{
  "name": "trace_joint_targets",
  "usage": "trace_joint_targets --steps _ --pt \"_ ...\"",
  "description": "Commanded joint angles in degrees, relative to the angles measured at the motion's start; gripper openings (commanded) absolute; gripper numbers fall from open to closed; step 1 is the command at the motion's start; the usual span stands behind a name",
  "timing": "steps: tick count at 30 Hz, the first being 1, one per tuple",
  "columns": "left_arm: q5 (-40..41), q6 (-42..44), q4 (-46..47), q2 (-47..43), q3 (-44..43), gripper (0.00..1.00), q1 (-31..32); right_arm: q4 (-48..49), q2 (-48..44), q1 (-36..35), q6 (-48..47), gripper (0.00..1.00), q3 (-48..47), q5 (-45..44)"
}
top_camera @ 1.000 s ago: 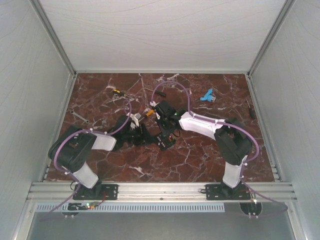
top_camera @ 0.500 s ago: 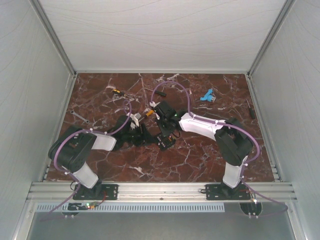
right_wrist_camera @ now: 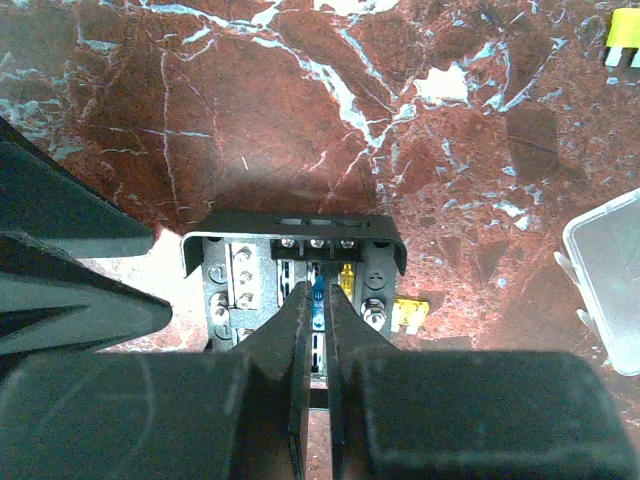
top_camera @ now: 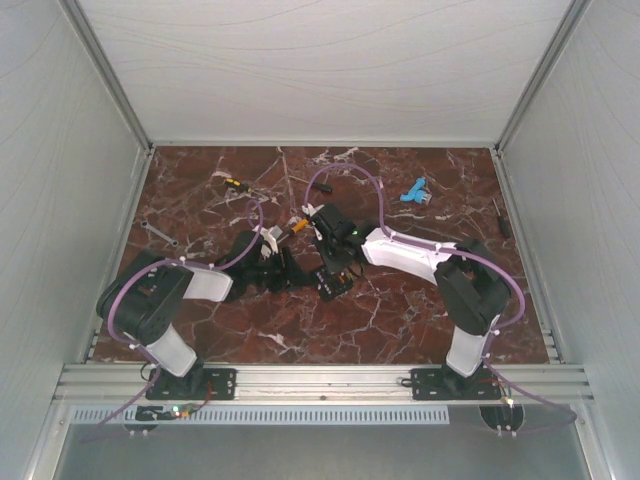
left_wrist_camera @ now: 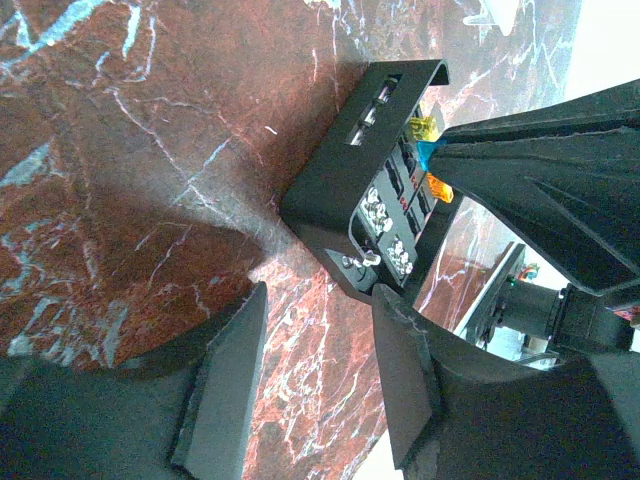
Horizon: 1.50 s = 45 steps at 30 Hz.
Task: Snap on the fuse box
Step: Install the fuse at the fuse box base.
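right claw [right_wrist_camera: 314, 305] is clenched, tips down in the fuse box [right_wrist_camera: 295, 226] at a blue fuse [left_wrist_camera: 428, 157]. left claw [left_wrist_camera: 320, 297] is released, the box just ahead of it, ungripped. risk: a push slides or tips the box on the counter [right_wrist_camera: 300, 90], misseating the fuse.

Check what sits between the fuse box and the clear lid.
Right wrist view: one yellow fuse beside the fuse box, then bare marble table up to the clear lid.

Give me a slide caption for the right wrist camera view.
Right gripper pinches a blue fuse over the open fuse box on red marble, clear lid at right.
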<state>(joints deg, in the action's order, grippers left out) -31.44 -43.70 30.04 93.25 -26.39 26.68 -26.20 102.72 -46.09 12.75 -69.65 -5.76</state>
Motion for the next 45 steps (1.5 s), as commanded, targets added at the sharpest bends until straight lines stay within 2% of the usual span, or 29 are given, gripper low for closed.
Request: trace_joint_targets --steps 1,23,32,36,45 --pt "0.86 -0.24 1.73 -1.10 -1.31 0.46 0.31 1.98 -1.55 -0.54 -0.93 0.00 0.65 -1.04" --pt "0.83 -0.68 2.11 -1.29 -1.46 0.47 0.75 3.40 0.30 -2.40 0.85 0.00 4.71 -2.93" --pt "2.37 0.60 -0.84 -2.58 -2.99 0.47 0.75 3.49 -1.38 -2.56 2.74 0.00 6.19 -4.35" --pt "3.57 1.68 -2.69 -3.31 -4.17 0.47 0.75 3.74 -2.63 -2.53 3.71 0.05 5.91 -4.85" --pt "5.77 4.31 -6.41 -1.85 -7.63 0.47 1.30 4.28 -4.55 -2.46 6.13 0.06 6.51 -6.21"
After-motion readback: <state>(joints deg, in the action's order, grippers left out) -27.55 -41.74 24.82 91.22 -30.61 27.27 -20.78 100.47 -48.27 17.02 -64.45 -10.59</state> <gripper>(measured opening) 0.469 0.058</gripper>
